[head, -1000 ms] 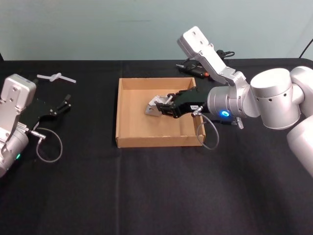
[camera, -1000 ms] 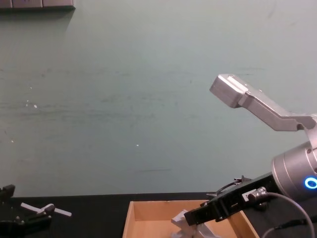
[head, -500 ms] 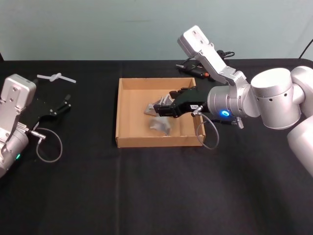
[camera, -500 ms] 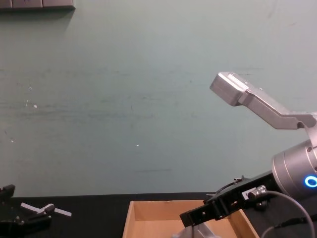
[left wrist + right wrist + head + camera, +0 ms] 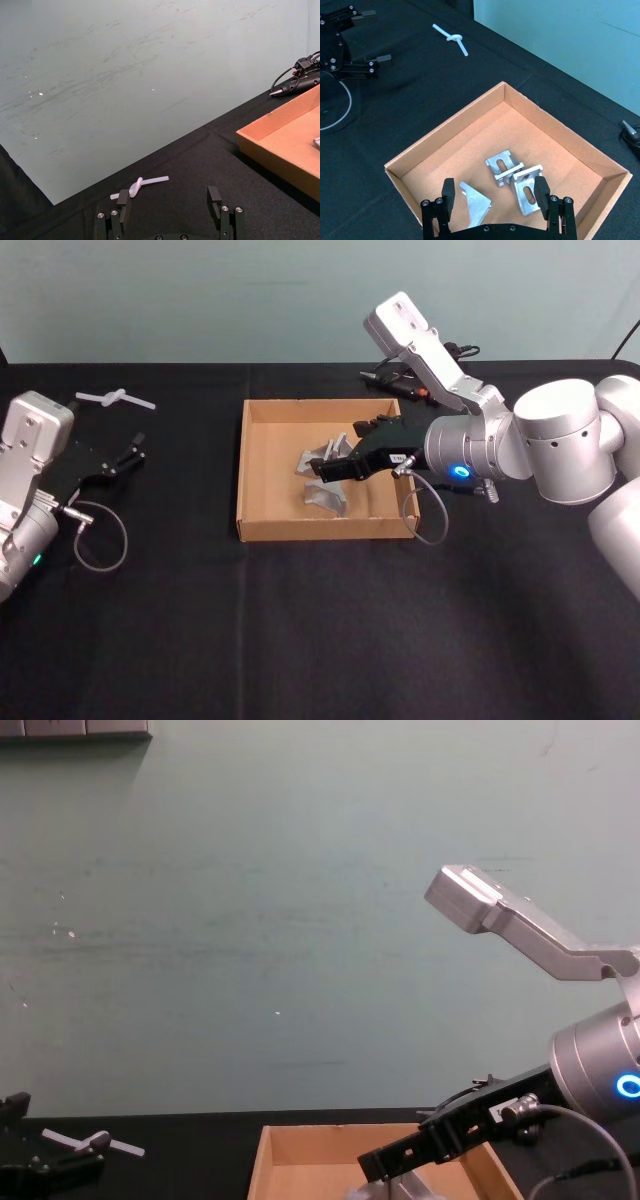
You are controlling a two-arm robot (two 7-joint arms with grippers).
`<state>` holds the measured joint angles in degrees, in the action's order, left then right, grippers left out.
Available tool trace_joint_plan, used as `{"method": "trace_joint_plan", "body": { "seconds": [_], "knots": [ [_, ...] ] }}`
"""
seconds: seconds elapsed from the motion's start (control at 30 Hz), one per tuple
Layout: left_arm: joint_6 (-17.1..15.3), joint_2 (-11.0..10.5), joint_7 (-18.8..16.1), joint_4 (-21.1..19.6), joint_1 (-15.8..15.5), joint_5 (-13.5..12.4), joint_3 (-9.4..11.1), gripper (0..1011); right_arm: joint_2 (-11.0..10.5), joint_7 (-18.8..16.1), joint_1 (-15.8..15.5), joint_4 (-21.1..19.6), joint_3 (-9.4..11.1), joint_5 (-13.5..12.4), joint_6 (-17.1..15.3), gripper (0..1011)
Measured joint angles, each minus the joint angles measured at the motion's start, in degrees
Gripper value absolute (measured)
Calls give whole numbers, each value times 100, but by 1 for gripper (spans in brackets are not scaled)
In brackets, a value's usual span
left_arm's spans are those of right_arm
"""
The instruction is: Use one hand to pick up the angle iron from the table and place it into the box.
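Three silver angle irons lie on the floor of the tan box [image 5: 243,470]. The nearest angle iron [image 5: 325,498] [image 5: 476,207] rests flat below my right gripper [image 5: 341,447] [image 5: 495,192], and the other two [image 5: 502,166] [image 5: 527,190] lie just beyond it. This gripper hovers over the box [image 5: 445,129], open, with nothing between its fingers. Seen from the chest, it [image 5: 385,1182] reaches in from the right above the box [image 5: 330,1145]. My left gripper [image 5: 125,455] [image 5: 169,202] is parked open above the black table [image 5: 300,620] at the far left.
A white twisted plastic piece [image 5: 115,398] [image 5: 140,184] lies at the back left of the table. A black hand tool with a cable [image 5: 400,383] [image 5: 295,82] lies behind the box. The grey cable loop of my left arm [image 5: 95,535] rests on the table.
My right gripper opened and let go of the angle iron, which dropped to the box floor. The gripper has stayed over the box; the left arm has not moved.
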<state>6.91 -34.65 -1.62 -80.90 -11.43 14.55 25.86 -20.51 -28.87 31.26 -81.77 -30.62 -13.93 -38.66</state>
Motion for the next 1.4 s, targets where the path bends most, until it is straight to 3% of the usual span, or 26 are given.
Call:
{"method": "trace_joint_plan", "body": {
  "seconds": [0.23, 0.43, 0.47, 0.6, 0.77, 0.87, 0.9, 1.0, 1.03, 1.13, 1.27, 1.4],
  "knots": [
    [0, 0, 0, 0, 0, 0, 0, 1005, -62, 89, -143, -83, 99, -22, 201, 1000],
    [0, 0, 0, 0, 0, 0, 0, 1005, -98, 608, -663, -222, 497, -65, 1119, 1000],
    [0, 0, 0, 0, 0, 0, 0, 1005, -98, 608, -663, -222, 497, -65, 1119, 1000],
    [0, 0, 0, 0, 0, 0, 0, 1005, -62, 913, -945, -236, 674, 4, 1712, 1000],
    [0, 0, 0, 0, 0, 0, 0, 1005, 162, 1503, -1312, -35, 880, 331, 2888, 1000],
    [0, 0, 0, 0, 0, 0, 0, 1005, 329, 1807, -1378, 194, 936, 526, 3383, 1000],
    [0, 0, 0, 0, 0, 0, 0, 1005, 329, 1807, -1378, 194, 936, 526, 3383, 1000],
    [0, 0, 0, -1, 0, 0, 0, 1005, 554, 2124, -1403, 514, 978, 747, 4017, 1000],
    [0, 0, 0, 0, 0, 0, 0, 1004, 554, 2124, -1403, 514, 978, 747, 4017, 1000],
    [0, 0, 0, 0, 0, 0, 0, 1005, 758, 2293, -1386, 820, 1020, 859, 4536, 1000],
    [0, 0, 0, 0, 0, 0, 0, 1005, 929, 2388, -1345, 1100, 1069, 924, 4895, 1000],
    [0, 0, 0, 0, 0, 0, 0, 1005, 1048, 2426, -1334, 1252, 1133, 942, 5042, 1000]
  ]
}}
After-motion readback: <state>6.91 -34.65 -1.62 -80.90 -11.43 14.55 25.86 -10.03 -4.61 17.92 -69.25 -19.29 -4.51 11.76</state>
